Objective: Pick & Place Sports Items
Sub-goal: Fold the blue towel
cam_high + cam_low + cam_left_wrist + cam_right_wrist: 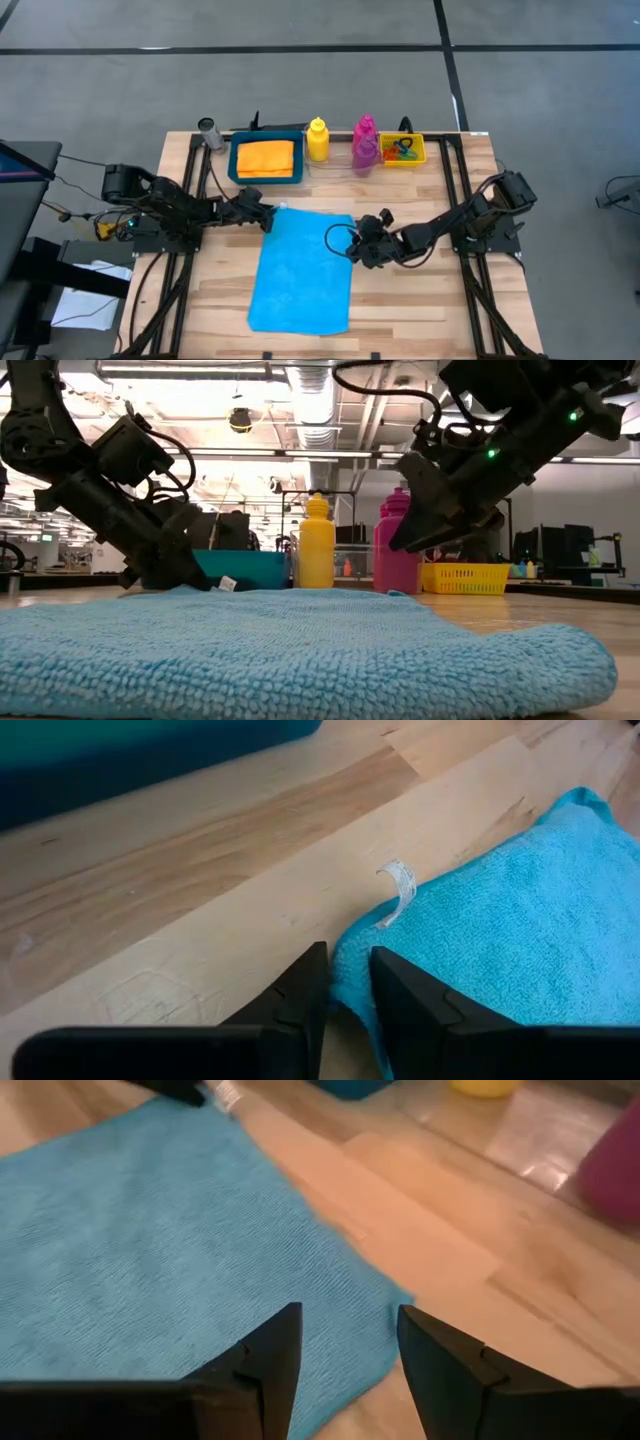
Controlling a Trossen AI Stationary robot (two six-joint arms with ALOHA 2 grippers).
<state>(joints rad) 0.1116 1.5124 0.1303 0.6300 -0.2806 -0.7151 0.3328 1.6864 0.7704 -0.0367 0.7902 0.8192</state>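
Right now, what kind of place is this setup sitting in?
Probably a robotics lab or workshop: a wooden slatted worktable on a grey concrete floor, exposed silver ceiling ducts overhead, and more workstations in the open hall behind.

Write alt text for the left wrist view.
The left gripper has the edge of the cyan cloth between its parted dark fingers, near the cloth's white tag, on the wooden table.
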